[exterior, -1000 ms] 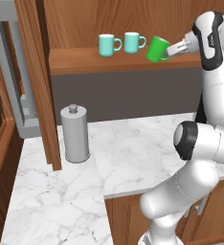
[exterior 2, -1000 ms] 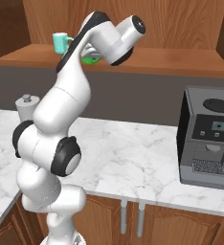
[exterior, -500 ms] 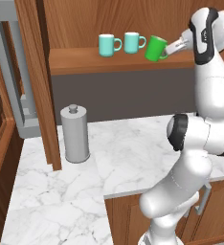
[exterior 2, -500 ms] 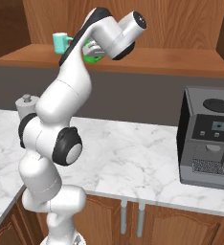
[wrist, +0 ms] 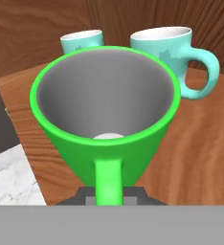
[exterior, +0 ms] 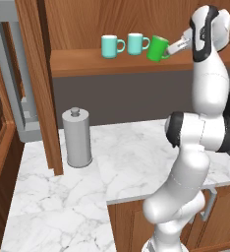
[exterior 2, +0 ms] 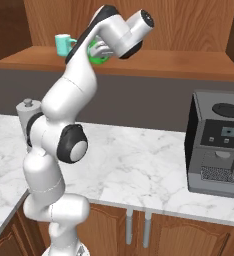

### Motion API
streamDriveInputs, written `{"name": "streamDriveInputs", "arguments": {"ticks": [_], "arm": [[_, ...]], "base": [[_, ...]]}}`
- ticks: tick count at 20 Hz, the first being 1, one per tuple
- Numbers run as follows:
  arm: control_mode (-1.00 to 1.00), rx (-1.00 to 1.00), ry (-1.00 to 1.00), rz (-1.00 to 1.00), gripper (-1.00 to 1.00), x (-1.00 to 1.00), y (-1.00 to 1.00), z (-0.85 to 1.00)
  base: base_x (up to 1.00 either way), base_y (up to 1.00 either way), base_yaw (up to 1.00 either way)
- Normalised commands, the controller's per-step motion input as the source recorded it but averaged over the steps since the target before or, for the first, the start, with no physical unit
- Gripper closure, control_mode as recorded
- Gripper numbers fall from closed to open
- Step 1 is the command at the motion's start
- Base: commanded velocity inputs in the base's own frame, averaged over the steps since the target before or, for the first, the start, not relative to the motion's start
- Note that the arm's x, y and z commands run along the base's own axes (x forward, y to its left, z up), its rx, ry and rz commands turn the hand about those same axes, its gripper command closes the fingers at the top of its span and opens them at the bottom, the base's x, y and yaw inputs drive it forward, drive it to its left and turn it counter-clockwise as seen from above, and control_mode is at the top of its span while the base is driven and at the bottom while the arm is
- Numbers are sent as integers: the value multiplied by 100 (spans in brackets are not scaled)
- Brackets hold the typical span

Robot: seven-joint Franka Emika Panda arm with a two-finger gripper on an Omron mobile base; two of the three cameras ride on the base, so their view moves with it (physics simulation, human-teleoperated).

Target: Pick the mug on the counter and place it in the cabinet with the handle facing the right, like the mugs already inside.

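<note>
You can see that the big change over the last second is in the arm, not the load: its upper links have straightened and swung upright in the left base view, while the hand has stayed almost where it was at the cabinet (exterior: 136,66) opening, so the robot is adjusting its posture behind a carry that has already arrived at shelf level. For the task, that suggests the transport is nearly over and what remains is the set-down and the handle's direction. The counter (exterior: 127,157) below carries a grey canister (exterior: 77,139) and, off to the right, a dark coffee machine (exterior 2: 216,145), both well apart from the action. On the plank shelf stand the two teal mugs (exterior: 123,45), side by side with their loops turned right. Just beside the right-hand one hangs the mug (exterior: 158,48), bright green and glossy, tilted rather than upright and, as far as the base view shows, not yet seated on the plank. The gripper (exterior: 175,47) is pressed together on it from the right side, pinching at the handle (wrist: 108,184). In the hand view you look into the green mug's wide rim and grey inside, with a small pale patch at the bottom, and the loop runs straight down toward the fingertips. Judged from this, you still need to level it before releasing so the loop points right like its neighbours.
</note>
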Motion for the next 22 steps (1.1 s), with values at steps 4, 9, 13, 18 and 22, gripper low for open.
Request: {"name": "streamDriveInputs", "arguments": {"ticks": [4,9,13,18,22], "arm": [[-100,0,0,6,100,37,-12,0],[-100,0,0,5,100,41,-11,-1],[-100,0,0,5,100,33,-7,0],[-100,-1,0,5,-100,28,-1,0],[-100,-1,0,5,-100,16,0,0]], "base": [[0,0,0],[0,0,0],[0,0,0],[0,0,0],[0,0,0]]}}
